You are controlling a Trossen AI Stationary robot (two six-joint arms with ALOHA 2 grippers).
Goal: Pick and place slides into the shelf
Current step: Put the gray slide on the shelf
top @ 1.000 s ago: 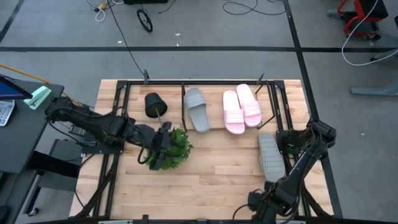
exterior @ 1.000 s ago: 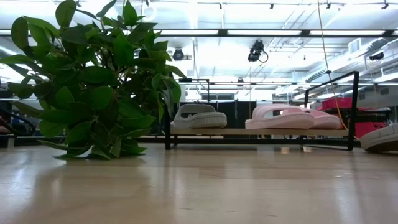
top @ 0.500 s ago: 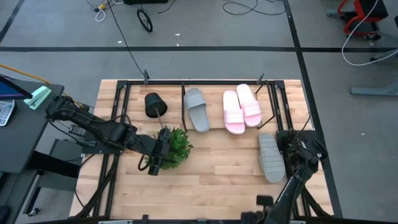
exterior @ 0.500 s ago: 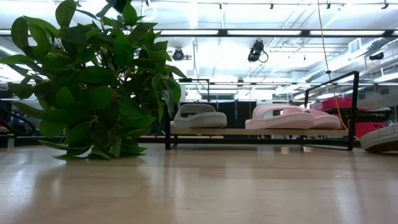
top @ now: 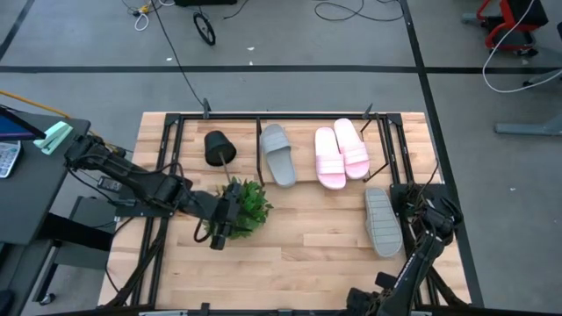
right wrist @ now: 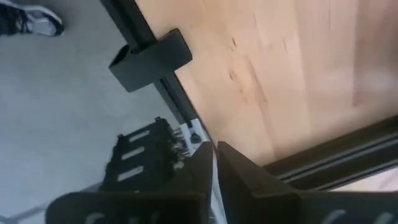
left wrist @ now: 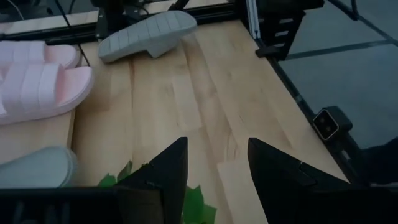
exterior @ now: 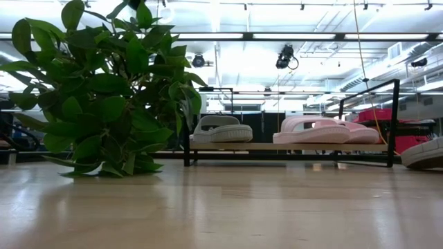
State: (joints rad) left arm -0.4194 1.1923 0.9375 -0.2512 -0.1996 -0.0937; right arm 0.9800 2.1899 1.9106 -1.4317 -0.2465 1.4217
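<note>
Four slides: three on the shelf, one on the table.

Two pink slides (top: 342, 152) and one grey slide (top: 278, 154) sit on the shelf (top: 235, 118). Another grey slide (top: 382, 221) lies nearby on the table (top: 307, 246). The left gripper (top: 221, 233) is part open over the plant (top: 248, 206). The right gripper (right wrist: 215, 163) is pinched closed, holding nothing.

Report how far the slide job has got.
Done: one grey slide and both pink slides sit on the shelf. In hand: nothing; the left gripper hangs open by the plant, and the right gripper is shut and empty. Left: the second grey slide on the table.
</note>
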